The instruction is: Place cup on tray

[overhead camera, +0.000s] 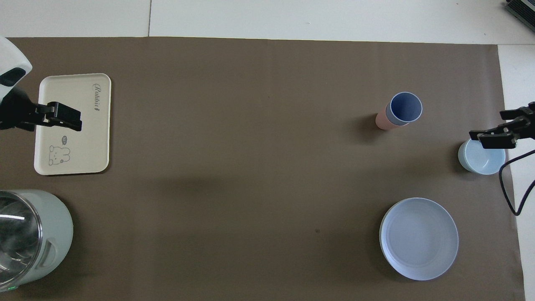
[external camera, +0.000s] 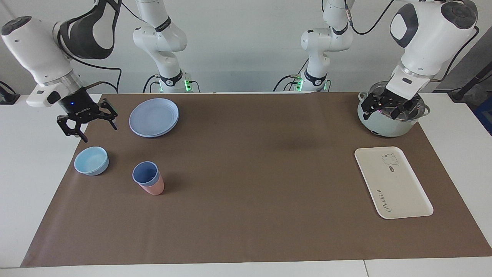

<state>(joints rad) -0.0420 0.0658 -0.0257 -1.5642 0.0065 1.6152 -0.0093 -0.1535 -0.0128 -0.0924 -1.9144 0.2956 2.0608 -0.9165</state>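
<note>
The periwinkle-blue cup (external camera: 145,172) stands nested inside a pink tumbler (external camera: 154,188) on the brown mat, toward the right arm's end; it also shows in the overhead view (overhead camera: 404,108). The cream-white tray (external camera: 399,192) with the bear drawing lies flat toward the left arm's end and shows in the overhead view too (overhead camera: 90,133). My right gripper (external camera: 88,124) is open and empty, raised beside the light-blue bowl, apart from the cup. My left gripper (external camera: 392,107) is open and empty, raised over the tray.
A light-blue bowl (external camera: 91,161) sits beside the nested cups, toward the right arm's end. A round blue plate (external camera: 153,116) lies nearer to the robots than the cups. A pale green pot (external camera: 384,125) stands nearer to the robots than the tray.
</note>
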